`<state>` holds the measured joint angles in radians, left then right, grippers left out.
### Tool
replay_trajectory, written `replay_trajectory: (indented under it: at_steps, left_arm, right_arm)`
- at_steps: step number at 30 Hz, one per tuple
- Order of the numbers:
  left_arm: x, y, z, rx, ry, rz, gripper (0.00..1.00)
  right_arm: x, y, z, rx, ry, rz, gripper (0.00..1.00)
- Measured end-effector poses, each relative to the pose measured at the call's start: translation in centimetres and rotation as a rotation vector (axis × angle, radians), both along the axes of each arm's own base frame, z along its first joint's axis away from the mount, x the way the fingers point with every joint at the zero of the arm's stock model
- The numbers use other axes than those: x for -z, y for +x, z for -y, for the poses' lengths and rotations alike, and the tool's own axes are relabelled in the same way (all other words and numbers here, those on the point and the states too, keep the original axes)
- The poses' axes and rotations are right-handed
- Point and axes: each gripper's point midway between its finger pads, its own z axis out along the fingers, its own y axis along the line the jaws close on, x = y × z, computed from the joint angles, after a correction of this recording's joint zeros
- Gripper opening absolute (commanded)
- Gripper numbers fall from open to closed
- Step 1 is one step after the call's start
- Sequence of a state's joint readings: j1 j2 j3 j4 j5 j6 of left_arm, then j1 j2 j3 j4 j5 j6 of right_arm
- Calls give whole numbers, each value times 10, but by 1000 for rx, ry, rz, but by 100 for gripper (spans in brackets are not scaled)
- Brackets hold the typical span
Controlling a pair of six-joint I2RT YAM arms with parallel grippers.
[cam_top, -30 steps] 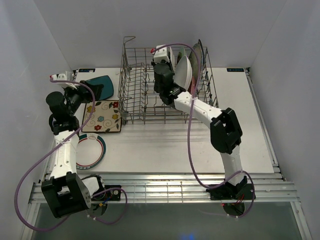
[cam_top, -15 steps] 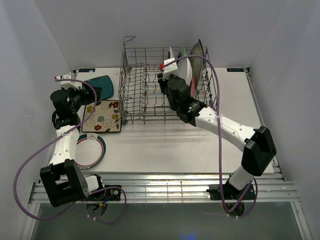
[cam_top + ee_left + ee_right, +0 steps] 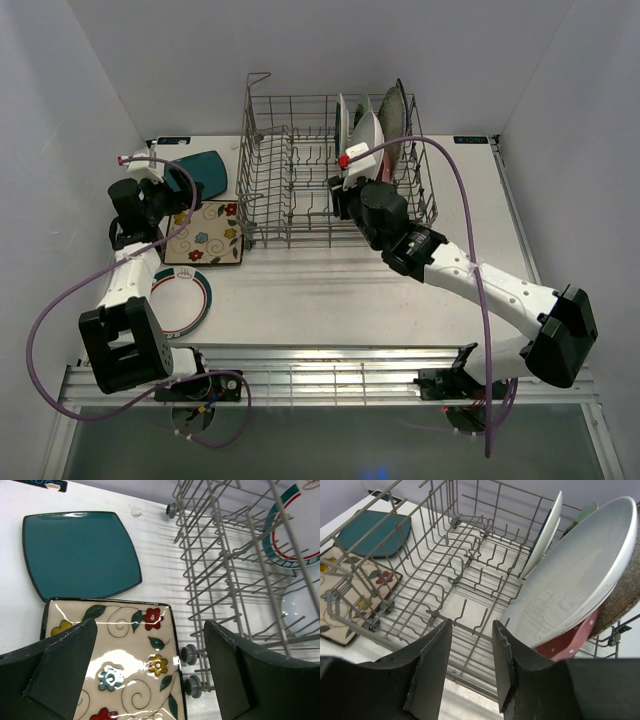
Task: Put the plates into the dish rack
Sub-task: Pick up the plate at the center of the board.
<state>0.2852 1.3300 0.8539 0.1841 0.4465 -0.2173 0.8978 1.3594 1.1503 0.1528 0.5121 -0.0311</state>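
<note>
beside the dish rack (image 3: pixel 252 185), three plates (image 3: pixel 205 235) lie flat.

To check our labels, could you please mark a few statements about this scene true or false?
The teal plate lies on the table, outside the rack. True.
The right gripper holds a plate. False: it is open and empty.
The floral plate stands in the rack. False: it lies flat on the table under the left gripper.
The left gripper is open. True.
</note>
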Motion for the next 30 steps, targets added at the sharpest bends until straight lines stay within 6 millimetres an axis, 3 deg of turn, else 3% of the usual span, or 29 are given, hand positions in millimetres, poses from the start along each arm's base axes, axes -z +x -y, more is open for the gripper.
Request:
replay_trajectory:
  at_steps: [4, 8, 13, 20, 23, 30]
  left_arm:
    - [13, 2, -14, -31, 20, -27, 98]
    - [30, -2, -41, -58, 3, -65, 98]
    - [72, -5, -74, -71, -68, -176, 98]
    - [116, -5, -76, -49, -112, -297, 98]
    - [126, -1, -79, -47, -118, -321, 98]
    - [145, 2, -87, -57, -117, -373, 98]
  right_arm:
    - [16, -15, 4, -33, -16, -20, 44]
    - [37, -33, 13, -82, -26, -40, 46]
    - [39, -52, 22, -136, 8, -39, 46]
    - [35, -65, 28, -172, 55, -15, 47]
    - [43, -71, 32, -187, 54, -21, 48]
    - [42, -76, 30, -216, 79, -16, 48]
